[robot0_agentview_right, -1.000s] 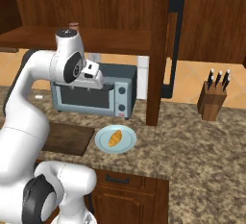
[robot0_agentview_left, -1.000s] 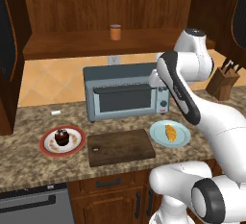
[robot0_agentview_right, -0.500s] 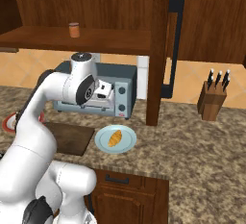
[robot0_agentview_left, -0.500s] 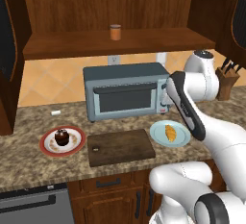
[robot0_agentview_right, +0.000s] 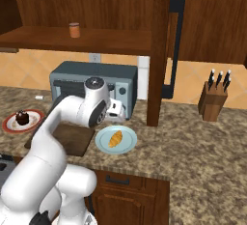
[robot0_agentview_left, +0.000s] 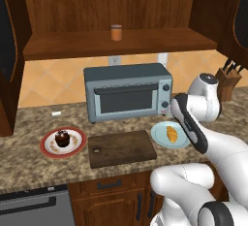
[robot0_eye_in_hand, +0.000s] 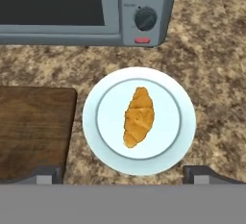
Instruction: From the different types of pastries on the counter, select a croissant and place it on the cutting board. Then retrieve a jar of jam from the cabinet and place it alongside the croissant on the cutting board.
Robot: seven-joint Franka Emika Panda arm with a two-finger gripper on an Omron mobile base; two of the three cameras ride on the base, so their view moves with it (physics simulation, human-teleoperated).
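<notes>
The golden croissant [robot0_eye_in_hand: 139,117] lies on a pale blue round plate [robot0_eye_in_hand: 96,122] on the granite counter [robot0_eye_in_hand: 211,74]. My gripper [robot0_eye_in_hand: 124,175] hovers above it, open, one tip on each side of the plate, holding nothing. From the base views the croissant [robot0_agentview_left: 172,134] [robot0_agentview_right: 115,138] sits just right of the dark cutting board [robot0_agentview_left: 122,148] [robot0_agentview_right: 77,139], which is bare. A chocolate cake [robot0_agentview_left: 62,138] rests on a red-rimmed plate left of the board. The jar of jam [robot0_agentview_left: 116,32] [robot0_agentview_right: 74,30] stands on the cabinet shelf [robot0_agentview_left: 72,45].
A grey toaster oven [robot0_agentview_left: 127,91] [robot0_eye_in_hand: 72,6] stands right behind the board and plate. A knife block [robot0_agentview_left: 227,82] [robot0_agentview_right: 213,103] is at the back right. An open cabinet door with a dark handle [robot0_agentview_right: 173,45] hangs down right of the oven.
The arm has swung down from in front of the toaster oven to just above the croissant plate. The gripper has stayed open.
</notes>
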